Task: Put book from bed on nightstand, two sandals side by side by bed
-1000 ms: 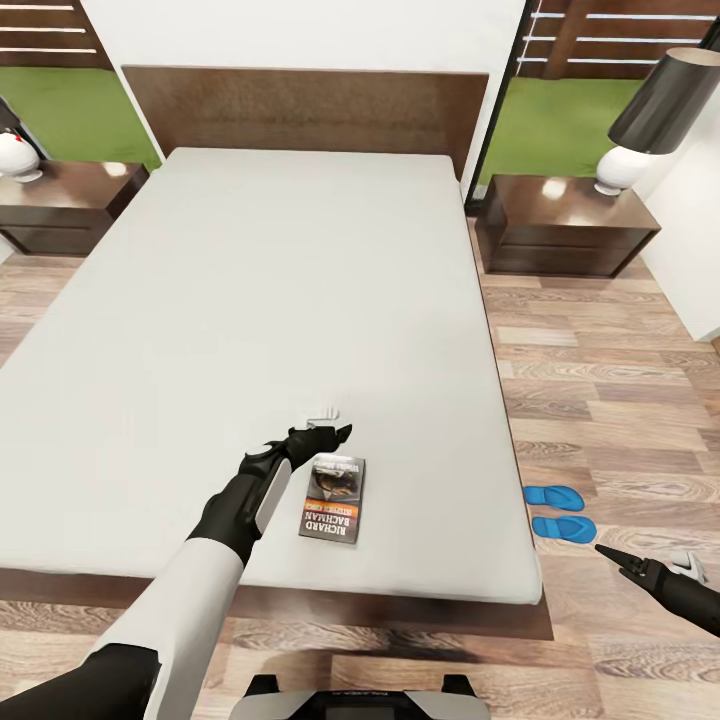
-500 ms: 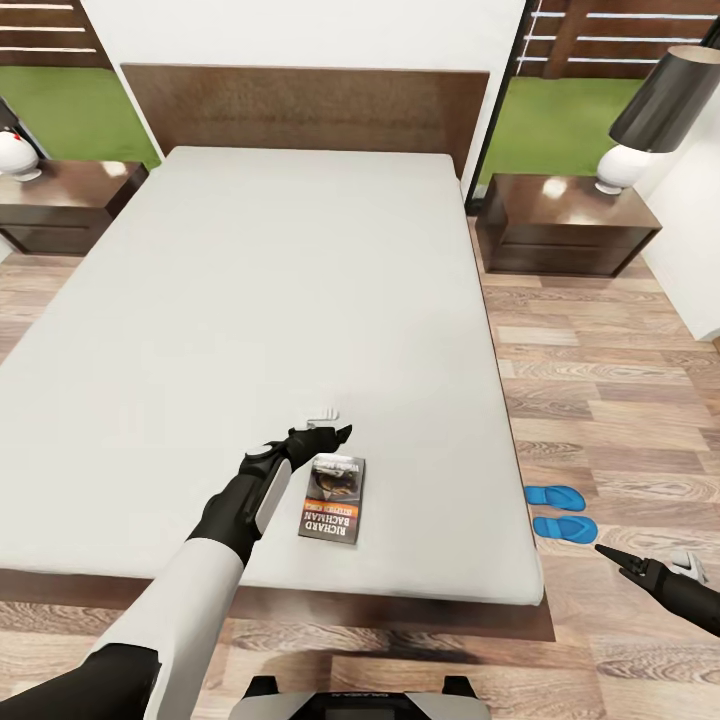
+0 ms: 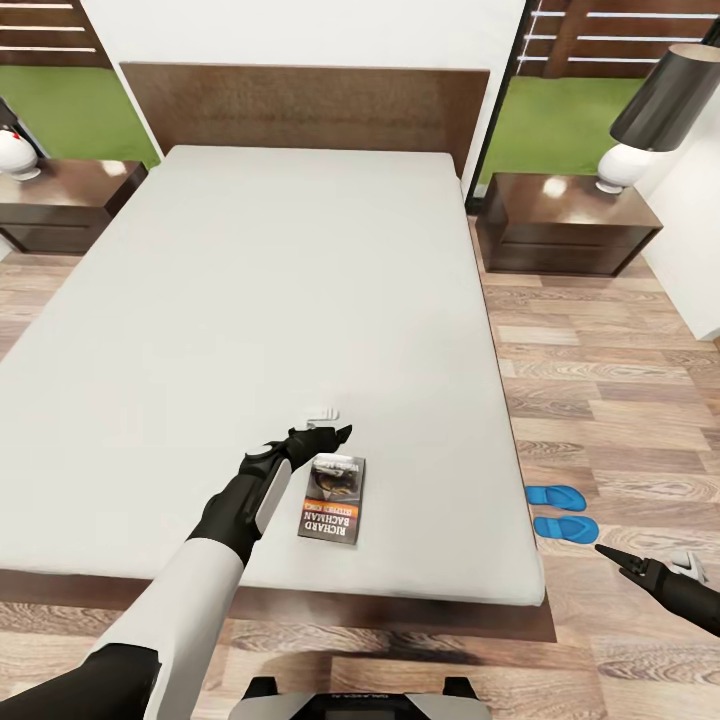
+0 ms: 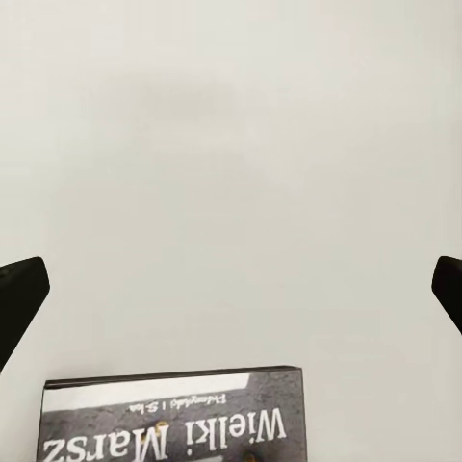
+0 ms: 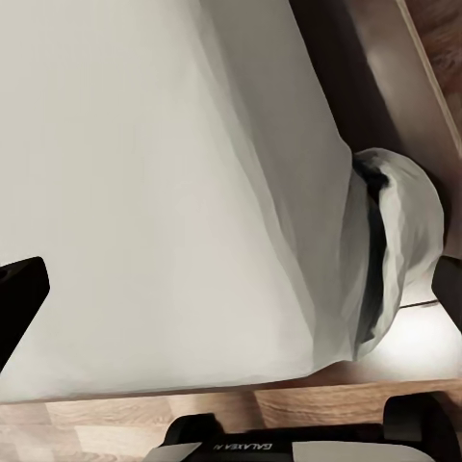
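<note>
The book (image 3: 333, 498) lies flat on the light grey mattress of the bed (image 3: 250, 300), near its foot edge and toward the robot's right side of it. The left pincer (image 3: 325, 430) hangs over the mattress just beyond the book's far edge and a little toward its left corner, apart from the cover. In the left wrist view the two dark fingertips (image 4: 21, 294) stand wide apart at either side, nothing between them but bare mattress, and the book's top edge (image 4: 173, 414) with its white lettering lies just short of the gap.

The two sandals (image 3: 558, 511), bright blue, lie side by side on the wood-plank floor (image 3: 610, 400) just beside the bed's right edge, near its foot. The right pincer (image 3: 622, 562) hovers high over the mattress's near right corner, away from the sandals and not touching them; its fingers (image 5: 19, 294) are spread and hold nothing.

A dark nightstand (image 3: 565, 225) stands at each side of the headboard (image 3: 300, 105), the right one carrying a white-based lamp (image 3: 650, 115).
</note>
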Tool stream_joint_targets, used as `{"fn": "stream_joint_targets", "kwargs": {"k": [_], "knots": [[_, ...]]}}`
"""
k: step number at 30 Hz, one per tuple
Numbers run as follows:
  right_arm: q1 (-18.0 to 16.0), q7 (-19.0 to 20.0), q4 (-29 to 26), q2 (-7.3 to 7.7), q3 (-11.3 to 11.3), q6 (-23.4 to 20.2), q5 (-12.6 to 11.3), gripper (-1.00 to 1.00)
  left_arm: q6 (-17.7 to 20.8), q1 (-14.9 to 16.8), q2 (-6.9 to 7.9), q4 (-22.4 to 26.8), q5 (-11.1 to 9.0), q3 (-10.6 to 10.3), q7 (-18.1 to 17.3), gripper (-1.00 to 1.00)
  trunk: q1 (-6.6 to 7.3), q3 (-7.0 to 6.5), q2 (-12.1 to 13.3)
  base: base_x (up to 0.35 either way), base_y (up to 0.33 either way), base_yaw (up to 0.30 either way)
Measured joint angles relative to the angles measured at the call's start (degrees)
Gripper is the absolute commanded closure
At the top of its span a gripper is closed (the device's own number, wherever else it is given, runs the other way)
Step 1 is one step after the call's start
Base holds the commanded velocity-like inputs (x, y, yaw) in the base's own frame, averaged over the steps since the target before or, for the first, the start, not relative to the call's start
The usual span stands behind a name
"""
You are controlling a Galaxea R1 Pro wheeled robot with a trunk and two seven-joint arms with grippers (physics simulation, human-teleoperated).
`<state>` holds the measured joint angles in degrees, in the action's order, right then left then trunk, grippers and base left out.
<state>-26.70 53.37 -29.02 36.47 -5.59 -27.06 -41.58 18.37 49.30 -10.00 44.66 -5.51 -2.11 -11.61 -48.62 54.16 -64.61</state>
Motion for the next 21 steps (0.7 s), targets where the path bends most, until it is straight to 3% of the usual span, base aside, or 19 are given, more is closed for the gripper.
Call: {"fn": "stream_joint_targets", "kwargs": {"k": [21], "knots": [[0.0,0.0,0.0,0.01,0.0,0.0,0.0,-1.0,0.08,0.0,0.0,-0.01,-0.06,0.0,0.0,-1.0,-0.22,0.18,-0.4,0.0,0.0,0.0]]}}
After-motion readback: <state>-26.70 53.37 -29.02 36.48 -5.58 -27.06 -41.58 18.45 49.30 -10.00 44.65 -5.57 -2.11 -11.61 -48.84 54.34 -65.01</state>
